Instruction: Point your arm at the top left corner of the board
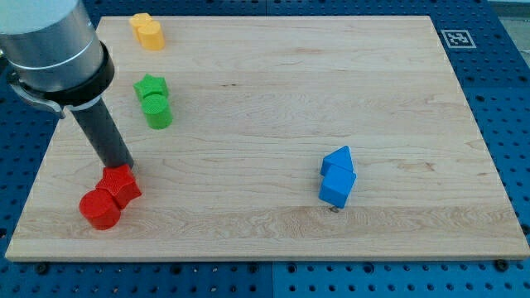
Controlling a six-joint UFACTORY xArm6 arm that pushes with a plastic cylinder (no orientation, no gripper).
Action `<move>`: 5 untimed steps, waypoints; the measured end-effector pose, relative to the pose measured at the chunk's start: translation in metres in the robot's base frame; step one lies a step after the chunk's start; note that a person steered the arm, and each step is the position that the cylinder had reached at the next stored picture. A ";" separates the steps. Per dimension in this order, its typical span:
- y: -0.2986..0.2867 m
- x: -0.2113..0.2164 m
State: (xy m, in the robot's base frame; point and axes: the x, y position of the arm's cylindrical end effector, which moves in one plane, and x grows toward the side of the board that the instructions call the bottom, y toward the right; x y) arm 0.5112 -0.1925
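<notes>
My dark rod comes down from the view's top left, and my tip rests on the wooden board at the view's left. It touches the upper edge of a red star-shaped block. A red cylinder lies just below and left of that block. A green star block and a green cylinder sit above and right of my tip. A yellow block lies near the board's top left corner, far above my tip.
Two blue blocks, a triangular one and a cube, lie together at the view's right of centre. A black-and-white marker tag sits beyond the board's top right corner. Blue pegboard surrounds the board.
</notes>
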 end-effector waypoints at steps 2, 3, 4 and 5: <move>-0.003 -0.010; -0.030 -0.021; -0.063 -0.050; -0.081 -0.094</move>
State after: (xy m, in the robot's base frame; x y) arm 0.4174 -0.2739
